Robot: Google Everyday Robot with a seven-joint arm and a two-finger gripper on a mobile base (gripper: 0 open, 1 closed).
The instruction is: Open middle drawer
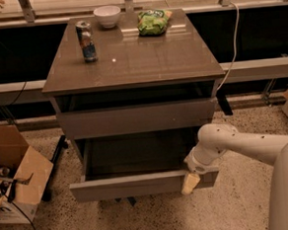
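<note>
A grey-brown cabinet (pixel 130 63) stands in the middle of the view. Its upper drawer front (pixel 134 118) is closed. The drawer below it (pixel 129 186) is pulled out toward me, and its dark inside shows. My gripper (pixel 191 183) is at the right end of this pulled-out drawer's front panel, against its top edge. The white arm (pixel 245 147) reaches in from the lower right. Anything under the pulled-out drawer is hidden.
On the cabinet top stand a can (pixel 86 40), a white bowl (pixel 107 15) and a green chip bag (pixel 154 22). An open cardboard box (pixel 15 180) sits on the floor at left. A white cable (pixel 235 36) hangs at right. A railing runs behind.
</note>
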